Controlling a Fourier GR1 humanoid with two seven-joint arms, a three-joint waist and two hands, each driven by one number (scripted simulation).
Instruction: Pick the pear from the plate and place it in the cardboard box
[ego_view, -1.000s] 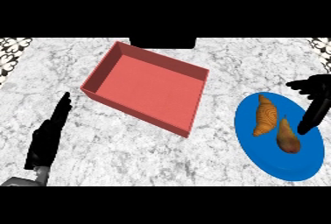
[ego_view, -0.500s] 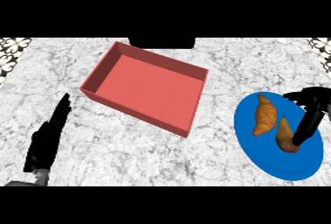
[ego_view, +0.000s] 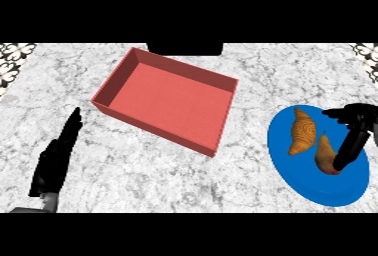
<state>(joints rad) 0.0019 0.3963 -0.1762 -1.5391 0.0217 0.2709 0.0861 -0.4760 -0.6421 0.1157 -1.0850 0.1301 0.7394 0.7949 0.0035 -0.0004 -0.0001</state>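
Observation:
On the blue plate (ego_view: 310, 185) at the right lie two brownish items. The slimmer, tapered one is the pear (ego_view: 323, 151), and the ridged one to its left is a croissant (ego_view: 301, 133). My right hand (ego_view: 356, 120) hangs over the plate's right side, with a straight finger (ego_view: 348, 149) running down along the pear's right flank to its lower end. Nothing is curled round the pear. The box (ego_view: 168, 100), red-toned with low walls and nothing inside, sits left of the plate. My left hand (ego_view: 57, 155) is held open and edge-on at the far left.
The marble counter (ego_view: 162, 175) spreads between the box and the lower edge. Patterned tiles (ego_view: 13, 62) show at the upper corners. A dark shape (ego_view: 184, 48) sits behind the box at the top edge.
My right hand has moved left and down from the plate's right rim onto the plate, bringing a finger alongside the pear. The left hand, box and food have not moved.

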